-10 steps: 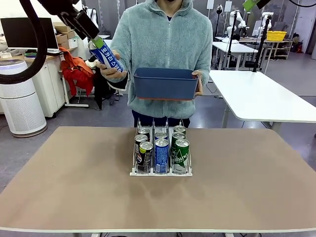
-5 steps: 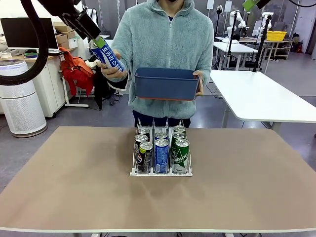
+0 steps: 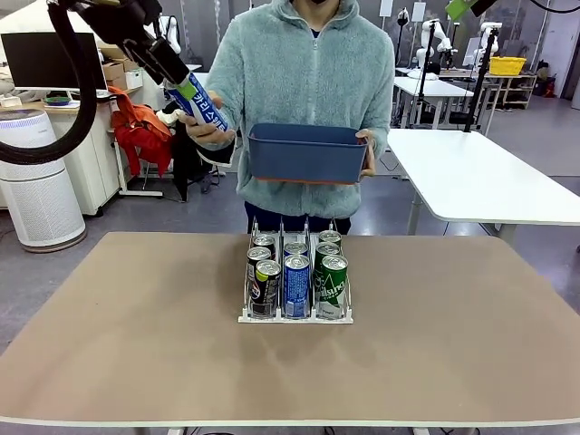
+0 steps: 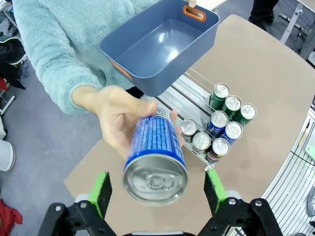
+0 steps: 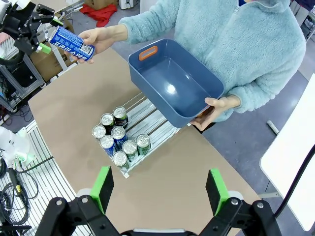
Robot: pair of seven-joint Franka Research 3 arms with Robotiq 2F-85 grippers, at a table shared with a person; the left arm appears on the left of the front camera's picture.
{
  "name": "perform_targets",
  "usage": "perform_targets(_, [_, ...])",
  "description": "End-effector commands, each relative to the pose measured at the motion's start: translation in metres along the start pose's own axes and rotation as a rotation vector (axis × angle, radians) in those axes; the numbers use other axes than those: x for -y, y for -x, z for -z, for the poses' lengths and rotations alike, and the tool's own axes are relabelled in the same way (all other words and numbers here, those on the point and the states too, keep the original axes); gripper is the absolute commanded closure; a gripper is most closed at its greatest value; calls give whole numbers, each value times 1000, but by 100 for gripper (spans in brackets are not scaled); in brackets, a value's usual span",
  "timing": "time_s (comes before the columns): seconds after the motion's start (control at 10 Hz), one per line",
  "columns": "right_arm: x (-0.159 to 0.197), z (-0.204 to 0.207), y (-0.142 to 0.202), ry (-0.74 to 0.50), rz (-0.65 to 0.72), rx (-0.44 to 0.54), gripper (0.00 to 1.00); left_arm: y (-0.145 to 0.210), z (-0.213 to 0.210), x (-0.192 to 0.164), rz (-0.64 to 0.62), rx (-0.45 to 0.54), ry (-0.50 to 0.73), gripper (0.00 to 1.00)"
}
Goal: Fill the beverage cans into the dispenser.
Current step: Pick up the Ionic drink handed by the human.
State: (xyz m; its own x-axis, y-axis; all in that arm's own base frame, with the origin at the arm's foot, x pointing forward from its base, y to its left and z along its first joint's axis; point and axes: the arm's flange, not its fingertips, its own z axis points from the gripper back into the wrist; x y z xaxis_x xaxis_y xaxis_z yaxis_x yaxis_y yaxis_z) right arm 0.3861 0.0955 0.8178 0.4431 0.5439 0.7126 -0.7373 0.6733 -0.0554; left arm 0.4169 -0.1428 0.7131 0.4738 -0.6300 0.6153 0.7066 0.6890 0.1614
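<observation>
Task is looking well past halfway. The dispenser point(image 3: 294, 318) is standing mid-tabletop point(image 3: 136, 335) and holding eight cans, two in the middle lane and three in each outer one. The black-and-green cans point(image 3: 264, 288) are sitting in the robot's left lane, the blue cans point(image 3: 296, 285) in the middle and the green cans point(image 3: 332, 285) on the right. Behind each row the rails are showing bare, so there is room for more.

A person at the far side is holding up one more blue can point(image 4: 155, 157) in one hand point(image 4: 120, 118), tilted, its silver top pointing at the left gripper point(image 4: 157, 191). The left jaws are standing spread, one green pad on either side of the can's top with a gap on both sides (not pinching it, judging by the left wrist view). The handover seems to be the step in hand, with the middle lane the likely home for this can.

The person's other hand is carrying the dark blue bin point(image 3: 304, 154), tipped toward the robot and showing a bare inside. The offered can may therefore be the last.

The right gripper point(image 5: 158, 189) is hanging high above the tabletop, jaws spread, nothing between them.
</observation>
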Motion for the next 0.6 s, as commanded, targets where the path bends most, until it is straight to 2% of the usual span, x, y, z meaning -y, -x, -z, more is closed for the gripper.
perform_targets(0.0, [0, 0, 2, -6, 2, -6, 0, 3, 8, -5, 30, 46, 19, 0])
perform_targets(0.5, [0, 0, 2, -6, 2, -6, 0, 2, 23, -4, 31, 67, 25, 0])
